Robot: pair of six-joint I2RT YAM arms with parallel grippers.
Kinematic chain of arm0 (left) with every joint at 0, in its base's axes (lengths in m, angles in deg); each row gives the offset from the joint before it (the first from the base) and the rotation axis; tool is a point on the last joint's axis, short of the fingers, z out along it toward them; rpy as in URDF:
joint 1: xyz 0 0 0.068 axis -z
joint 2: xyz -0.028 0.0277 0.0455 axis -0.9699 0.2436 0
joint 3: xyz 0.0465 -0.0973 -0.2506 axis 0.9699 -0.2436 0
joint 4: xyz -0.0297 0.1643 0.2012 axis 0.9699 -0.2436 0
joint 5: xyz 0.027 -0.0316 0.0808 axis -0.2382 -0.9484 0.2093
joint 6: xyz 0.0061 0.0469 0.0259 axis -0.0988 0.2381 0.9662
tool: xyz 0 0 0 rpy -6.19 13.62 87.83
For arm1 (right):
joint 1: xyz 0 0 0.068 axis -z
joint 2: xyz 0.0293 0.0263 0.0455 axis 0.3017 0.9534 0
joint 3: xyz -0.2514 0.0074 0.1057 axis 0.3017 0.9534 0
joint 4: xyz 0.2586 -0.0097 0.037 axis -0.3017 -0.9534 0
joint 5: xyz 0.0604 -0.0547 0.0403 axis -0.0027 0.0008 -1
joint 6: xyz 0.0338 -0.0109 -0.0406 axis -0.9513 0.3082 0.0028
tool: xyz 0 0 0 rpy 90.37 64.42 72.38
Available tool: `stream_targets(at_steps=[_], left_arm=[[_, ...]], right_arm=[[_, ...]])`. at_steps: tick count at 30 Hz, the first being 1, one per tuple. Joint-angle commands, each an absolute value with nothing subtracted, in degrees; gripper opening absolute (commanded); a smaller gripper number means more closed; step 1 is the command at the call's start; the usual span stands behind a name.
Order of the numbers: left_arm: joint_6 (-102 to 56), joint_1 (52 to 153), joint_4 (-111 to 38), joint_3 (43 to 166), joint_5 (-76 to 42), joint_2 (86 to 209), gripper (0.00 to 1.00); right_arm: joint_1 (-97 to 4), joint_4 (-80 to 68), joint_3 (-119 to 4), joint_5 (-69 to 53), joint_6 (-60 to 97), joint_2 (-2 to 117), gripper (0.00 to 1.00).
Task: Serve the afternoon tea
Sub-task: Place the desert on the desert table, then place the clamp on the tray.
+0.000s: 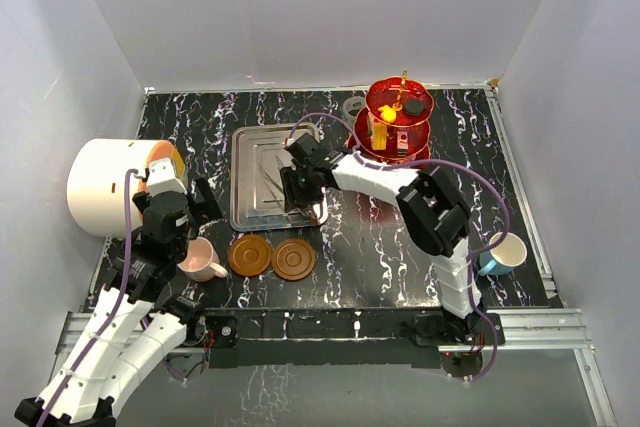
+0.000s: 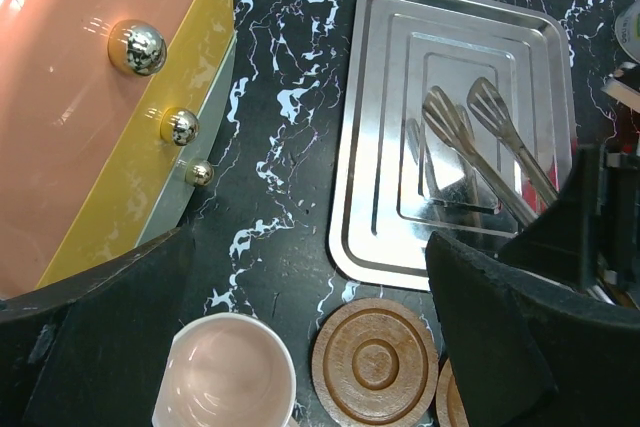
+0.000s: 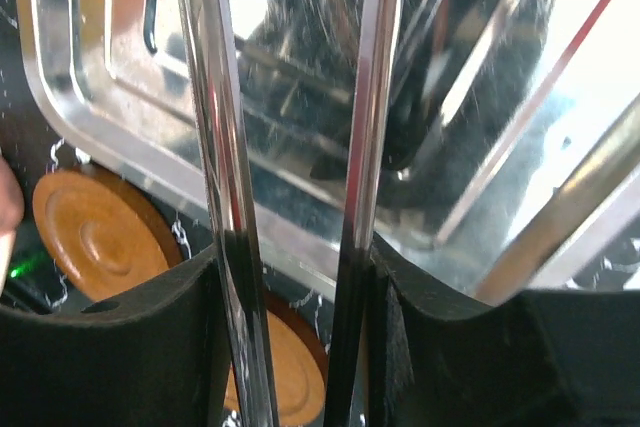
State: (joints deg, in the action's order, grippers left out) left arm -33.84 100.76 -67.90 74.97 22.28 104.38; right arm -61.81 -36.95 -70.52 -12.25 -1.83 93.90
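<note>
On the black table (image 1: 380, 247) my right hand (image 3: 295, 277) clamps the tongs (image 3: 220, 147) over the tray (image 1: 250, 177). I should grip evenly, carrying them level to the sweets (image 1: 381, 125) on the stand (image 1: 412, 132). My left hand (image 2: 305, 277) gapes by the pink cup (image 2: 228, 372).

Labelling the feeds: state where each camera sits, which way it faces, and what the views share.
Top: above and behind the arms, looking down on the table; both arms show.
Left wrist: on the left arm, facing tray, pink cup, saucers; left gripper open at the bottom.
Right wrist: low over the tray, looking along the tongs; right gripper shut on them.
Shared: tray and saucers, all three.
</note>
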Motion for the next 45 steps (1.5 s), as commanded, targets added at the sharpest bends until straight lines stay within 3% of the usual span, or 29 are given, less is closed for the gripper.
stream_targets(at_steps=[1, 4, 12, 18, 26, 30, 32, 35, 45], left_arm=[[-33.53, 100.78, -67.06, 75.13, 23.71, 104.47, 0.99], [-33.52, 100.78, -67.23, 75.17, 23.67, 104.88, 0.99], [-33.86, 100.77, -67.91, 75.4, 24.48, 105.17, 0.99], [-33.8, 100.78, -67.86, 75.31, 24.21, 105.55, 0.99], [-33.7, 100.79, -67.71, 75.36, 23.78, 105.69, 0.99], [-33.7, 100.77, -67.65, 75.31, 23.69, 105.77, 0.99], [-33.66, 100.78, -67.54, 75.27, 23.42, 105.98, 0.99], [-33.52, 100.78, -67.43, 75.33, 23.08, 106.4, 0.99], [-33.61, 100.77, -67.85, 75.41, 23.14, 106.83, 0.99]], right_arm=[[-62.5, -32.55, -76.85, -10.11, -2.54, 96.23, 0.44], [-62.64, -33.63, -77.53, -9.49, -2.25, 97.89, 0.47], [-62.65, -37.49, -76.68, -2.92, 0.39, 95.66, 0.68], [-62.65, -40.34, -74.34, 1.43, 2.83, 86.94, 0.72], [-67.8, -32.64, -55.79, -1.23, -4.79, 69.2, 0.64], [-75.11, -32.65, -47.55, 9.57, -12.51, 65.64, 0.6], [-77.71, -34.51, -45.08, 15.36, -17.32, 65.12, 0.6], [-78.85, -31.83, -41.74, 14.85, -19.38, 65.27, 0.61], [-80.58, -33.05, -47.58, 11.62, -18.7, 77.17, 0.64]])
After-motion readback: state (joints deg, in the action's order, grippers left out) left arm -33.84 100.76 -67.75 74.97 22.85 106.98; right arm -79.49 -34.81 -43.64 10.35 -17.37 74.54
